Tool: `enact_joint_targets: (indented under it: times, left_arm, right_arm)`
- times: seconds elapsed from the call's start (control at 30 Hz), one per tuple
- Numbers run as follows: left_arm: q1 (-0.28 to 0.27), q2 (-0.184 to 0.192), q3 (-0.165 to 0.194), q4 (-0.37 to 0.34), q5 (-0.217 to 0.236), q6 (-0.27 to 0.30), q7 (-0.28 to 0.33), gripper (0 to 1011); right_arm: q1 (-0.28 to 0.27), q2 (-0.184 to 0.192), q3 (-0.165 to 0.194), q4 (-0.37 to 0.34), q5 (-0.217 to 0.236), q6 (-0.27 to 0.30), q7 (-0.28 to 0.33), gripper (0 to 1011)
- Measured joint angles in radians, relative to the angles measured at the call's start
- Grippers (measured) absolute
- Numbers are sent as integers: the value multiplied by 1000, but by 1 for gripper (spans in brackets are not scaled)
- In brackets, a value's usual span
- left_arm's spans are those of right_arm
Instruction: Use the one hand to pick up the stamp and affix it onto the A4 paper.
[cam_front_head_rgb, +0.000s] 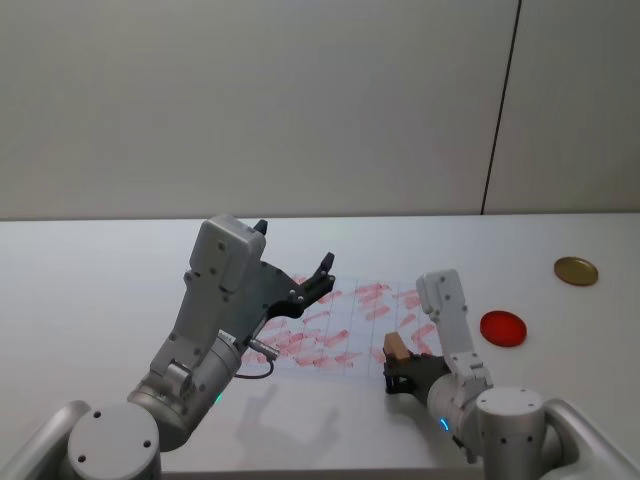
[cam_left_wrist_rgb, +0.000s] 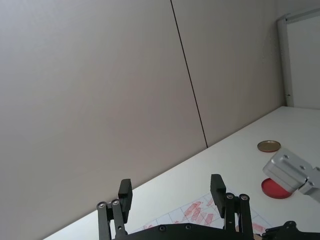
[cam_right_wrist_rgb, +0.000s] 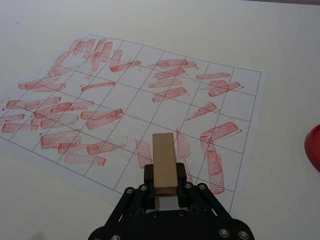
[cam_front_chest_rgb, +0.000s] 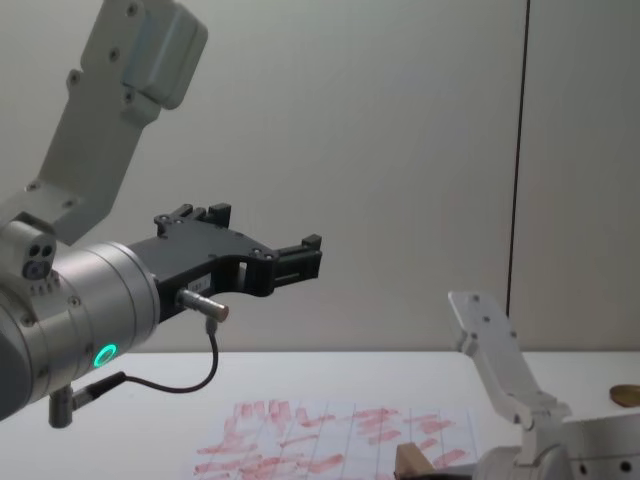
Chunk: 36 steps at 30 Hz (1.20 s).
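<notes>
My right gripper (cam_front_head_rgb: 397, 360) is shut on the stamp (cam_front_head_rgb: 394, 346), a small tan wooden block (cam_right_wrist_rgb: 164, 162). It holds the block over the near right part of the A4 paper (cam_front_head_rgb: 340, 322). The white gridded sheet (cam_right_wrist_rgb: 150, 90) carries many smeared red marks. Whether the stamp touches the sheet I cannot tell. In the chest view the stamp (cam_front_chest_rgb: 410, 460) shows low, beside the right arm. My left gripper (cam_front_head_rgb: 295, 250) hangs raised above the sheet's left part, open and empty, its fingers (cam_left_wrist_rgb: 125, 192) spread wide and a black cable dangling beneath.
A flat red disc (cam_front_head_rgb: 503, 328) lies on the white table just right of the paper. A brass-coloured disc (cam_front_head_rgb: 576, 271) sits farther right and back. A plain wall rises behind the table's far edge.
</notes>
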Motion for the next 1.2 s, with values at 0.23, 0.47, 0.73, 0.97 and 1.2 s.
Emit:
enact_joint_targets:
  times: [0.23,0.47,0.73,0.97,1.2]
  left_arm:
    - [0,0,0,0,0,0,0,993]
    - [0,0,0,0,0,0,0,993]
    - [0,0,0,0,0,0,0,993]
    - [0,0,0,0,0,0,0,993]
    - [0,0,0,0,0,0,0,993]
  right_arm:
    - [-21,11,6,-90,5,10,-9,219]
    - [-39,20,17,-214,25,24,-26,219]
    - [-59,33,37,-340,54,52,-71,219]
    - [-70,48,63,-399,69,79,-123,219]
    - [-74,64,88,-412,71,93,-158,219]
